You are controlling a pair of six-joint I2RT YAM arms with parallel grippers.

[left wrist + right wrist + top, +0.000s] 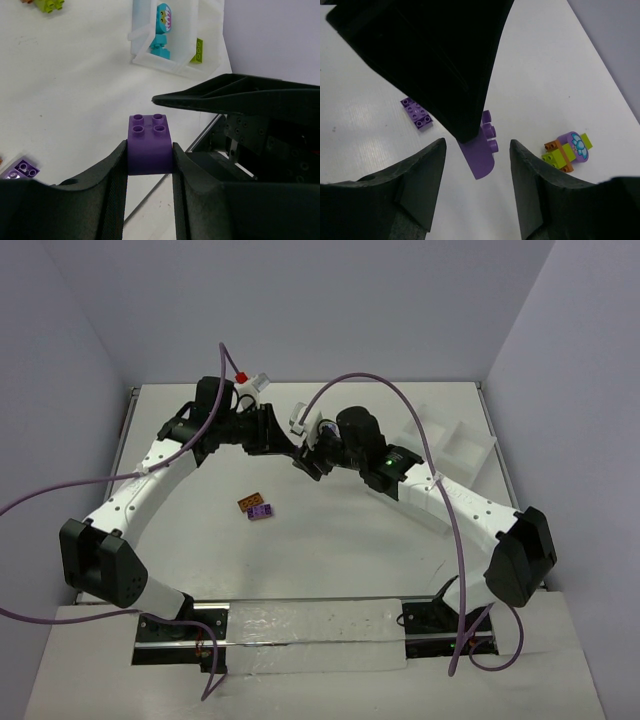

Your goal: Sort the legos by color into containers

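Observation:
My left gripper (149, 146) is shut on a purple curved lego (149, 134), studs facing forward, held above the table. In the right wrist view the same purple lego (487, 155) hangs under the left gripper's black finger (445, 60). It sits between the jaws of my right gripper (476, 145), which is open, with a gap on both sides. From above, both grippers meet at the back centre (300, 452). The white tray of containers (480, 445) lies at the right; one compartment holds a cyan lego (161, 35), with a lime lego (199, 50) at its edge.
An orange lego (249, 503) and a flat purple lego (262, 511) lie mid-table. A clump of purple, lime and orange legos (567, 150) rests on the table to the right of the right gripper.

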